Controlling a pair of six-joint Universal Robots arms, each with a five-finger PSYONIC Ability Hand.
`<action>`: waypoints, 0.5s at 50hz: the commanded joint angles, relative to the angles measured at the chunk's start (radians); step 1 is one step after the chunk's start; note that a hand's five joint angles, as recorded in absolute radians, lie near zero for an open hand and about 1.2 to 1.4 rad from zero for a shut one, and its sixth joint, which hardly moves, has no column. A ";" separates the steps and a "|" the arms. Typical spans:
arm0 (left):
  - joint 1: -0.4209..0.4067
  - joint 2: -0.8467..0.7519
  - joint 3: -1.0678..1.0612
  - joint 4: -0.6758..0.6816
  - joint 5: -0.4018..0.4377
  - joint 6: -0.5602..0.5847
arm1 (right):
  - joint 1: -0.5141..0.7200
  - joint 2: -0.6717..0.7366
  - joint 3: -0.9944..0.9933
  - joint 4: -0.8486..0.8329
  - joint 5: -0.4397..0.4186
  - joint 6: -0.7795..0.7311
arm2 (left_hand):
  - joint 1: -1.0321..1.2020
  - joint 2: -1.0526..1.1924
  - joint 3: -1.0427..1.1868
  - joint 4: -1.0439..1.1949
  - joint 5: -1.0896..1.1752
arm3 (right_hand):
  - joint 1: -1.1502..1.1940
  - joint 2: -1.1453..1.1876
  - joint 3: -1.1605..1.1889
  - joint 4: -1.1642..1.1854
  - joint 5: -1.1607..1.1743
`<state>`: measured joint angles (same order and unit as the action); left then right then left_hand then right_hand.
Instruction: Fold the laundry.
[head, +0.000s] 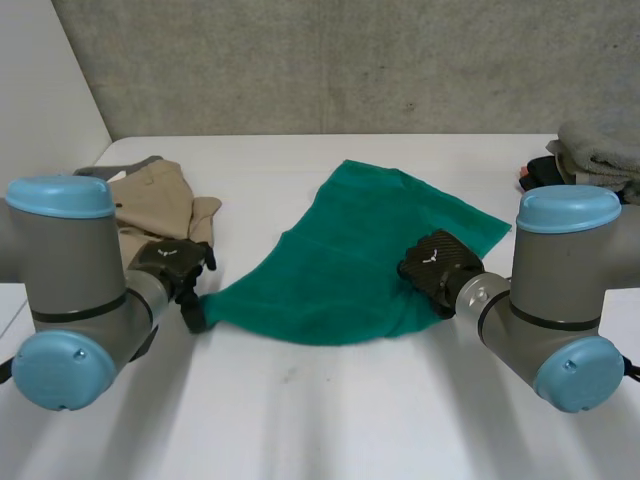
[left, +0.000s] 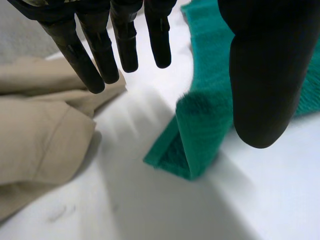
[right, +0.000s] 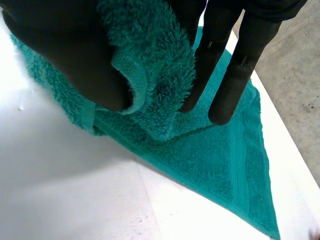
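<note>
I see the green towel spread mid-surface. My right hand pinches its right edge. My left hand has its fingers wide, empty, over the left corner. I'd clamp that corner first, then lift both evenly.

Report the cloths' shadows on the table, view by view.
Head view: faint shadow under the green towel at its near edge. Left wrist view: darker beside the beige garment and under the folded towel corner. Right wrist view: soft grey patch beneath the bunched towel.
</note>
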<state>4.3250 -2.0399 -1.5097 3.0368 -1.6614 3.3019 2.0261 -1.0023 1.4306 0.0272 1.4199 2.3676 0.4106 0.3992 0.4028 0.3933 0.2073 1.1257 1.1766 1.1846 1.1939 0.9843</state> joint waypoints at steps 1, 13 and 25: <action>0.016 -0.028 0.003 -0.024 0.034 0.008 | 0.008 -0.004 0.005 0.028 0.008 0.022 | 0.011 0.023 0.019 0.029 0.040 | 0.271 0.220 0.212 0.202 0.237; 0.008 -0.124 0.130 -0.010 0.045 0.016 | 0.106 -0.108 0.122 0.270 0.025 0.137 | 0.986 0.997 0.993 1.003 1.014 | 0.271 0.220 0.212 0.202 0.237; 0.015 -0.122 0.506 -0.012 0.043 0.042 | 0.378 -0.251 0.182 0.310 -0.003 0.459 | 0.986 0.997 0.993 1.003 1.014 | -0.609 -0.660 -0.668 -0.678 -0.642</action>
<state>4.3533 -2.1805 -1.1619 3.0236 -1.6168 3.3361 2.3401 -1.2202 1.6395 0.3482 1.4015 2.6927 1.1602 1.1929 1.1849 1.1925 0.9828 0.7359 0.7530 0.7674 0.7711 0.5842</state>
